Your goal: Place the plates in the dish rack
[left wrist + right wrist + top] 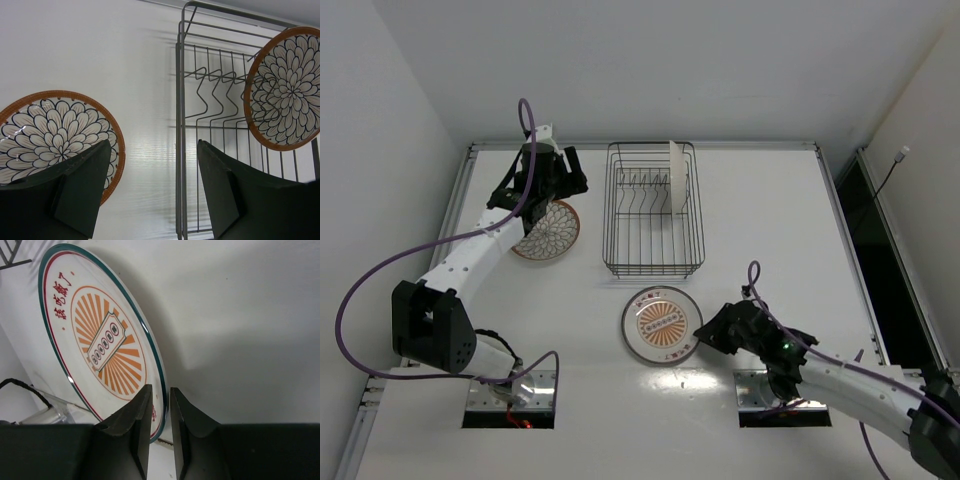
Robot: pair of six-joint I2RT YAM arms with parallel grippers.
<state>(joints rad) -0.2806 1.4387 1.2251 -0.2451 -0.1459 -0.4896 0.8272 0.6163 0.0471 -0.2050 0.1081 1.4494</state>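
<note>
Sunburst plate between right fingers

Ahead of the left claw lies bare surface; the rack walls its right side, and a plate lies flat at its left.

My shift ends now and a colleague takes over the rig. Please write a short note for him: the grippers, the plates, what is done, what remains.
Left gripper: open, above the left plate, which lies flat on the table left of the dish rack.
Right gripper: shut on the right rim of the sunburst plate, on the table in front of the rack.
Done: the racked plate stands upright at the rack's right side.
Remaining: two plates to load.
</note>
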